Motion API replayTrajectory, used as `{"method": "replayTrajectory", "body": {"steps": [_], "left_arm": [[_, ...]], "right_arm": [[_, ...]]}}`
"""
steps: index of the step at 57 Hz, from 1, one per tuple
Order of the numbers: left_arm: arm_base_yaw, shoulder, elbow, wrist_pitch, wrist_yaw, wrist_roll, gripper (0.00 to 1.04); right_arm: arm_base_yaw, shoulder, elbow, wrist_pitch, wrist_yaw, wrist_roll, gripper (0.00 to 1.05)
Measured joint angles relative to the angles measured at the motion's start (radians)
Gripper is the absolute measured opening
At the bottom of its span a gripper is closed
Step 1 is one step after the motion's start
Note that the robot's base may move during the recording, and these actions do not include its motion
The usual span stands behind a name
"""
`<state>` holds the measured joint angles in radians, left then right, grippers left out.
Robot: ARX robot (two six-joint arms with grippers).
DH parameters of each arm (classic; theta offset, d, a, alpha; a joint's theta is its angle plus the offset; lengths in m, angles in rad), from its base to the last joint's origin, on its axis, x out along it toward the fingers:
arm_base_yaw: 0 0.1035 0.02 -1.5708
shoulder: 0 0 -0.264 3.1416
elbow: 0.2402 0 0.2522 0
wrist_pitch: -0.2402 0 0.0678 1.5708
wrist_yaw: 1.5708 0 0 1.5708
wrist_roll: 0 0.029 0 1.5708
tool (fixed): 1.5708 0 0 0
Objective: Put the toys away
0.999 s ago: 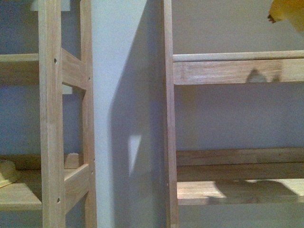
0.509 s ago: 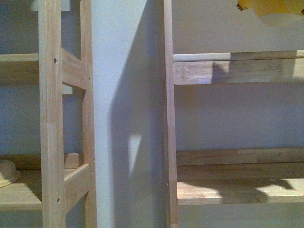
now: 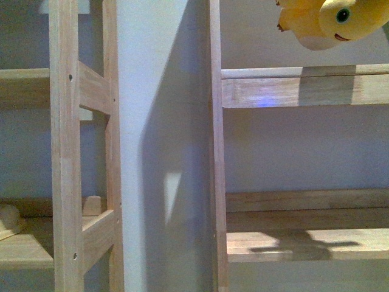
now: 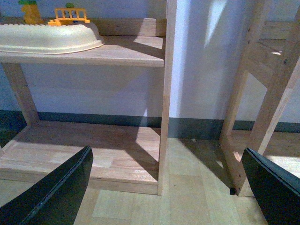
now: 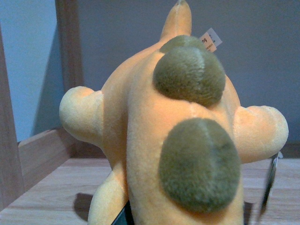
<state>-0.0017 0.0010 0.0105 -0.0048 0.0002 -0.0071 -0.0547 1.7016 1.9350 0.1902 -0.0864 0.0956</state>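
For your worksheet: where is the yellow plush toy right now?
In the front view the yellow plush toy hangs at the upper right, above the right-hand shelf unit's upper shelf.

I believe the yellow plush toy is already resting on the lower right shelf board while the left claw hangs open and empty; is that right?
Not quite. In the front view the yellow plush toy is up in the air above the upper shelf board, not on the lower one, which holds only a shadow. The left claw does hang open and empty.
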Motion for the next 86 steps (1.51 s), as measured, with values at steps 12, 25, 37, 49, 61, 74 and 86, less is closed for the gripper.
{"method": "replayTrajectory", "body": {"steps": [12, 25, 37, 49, 61, 74, 86], "left_arm": [[0.000, 0.000, 0.000, 0.000, 0.000, 0.000, 0.98], [0.000, 0.000, 0.000, 0.000, 0.000, 0.000, 0.98], [0.000, 0.000, 0.000, 0.000, 0.000, 0.000, 0.98], [0.000, 0.000, 0.000, 0.000, 0.000, 0.000, 0.98], [0.000, 0.000, 0.000, 0.000, 0.000, 0.000, 0.98], [0.000, 0.000, 0.000, 0.000, 0.000, 0.000, 0.98], [0.000, 0.000, 0.000, 0.000, 0.000, 0.000, 0.98]], "right_arm": [[0.010, 0.140, 0.203, -0.072, -0.010, 0.064, 0.07], [0.031, 0.288, 0.413, -0.151, -0.011, 0.121, 0.07], [0.065, 0.405, 0.572, -0.220, -0.007, 0.157, 0.07], [0.116, 0.551, 0.804, -0.347, -0.004, 0.196, 0.07], [0.163, 0.624, 0.932, -0.382, -0.005, 0.234, 0.07], [0.205, 0.639, 0.948, -0.377, -0.008, 0.261, 0.07], [0.221, 0.641, 0.951, -0.382, 0.011, 0.266, 0.07]]}}
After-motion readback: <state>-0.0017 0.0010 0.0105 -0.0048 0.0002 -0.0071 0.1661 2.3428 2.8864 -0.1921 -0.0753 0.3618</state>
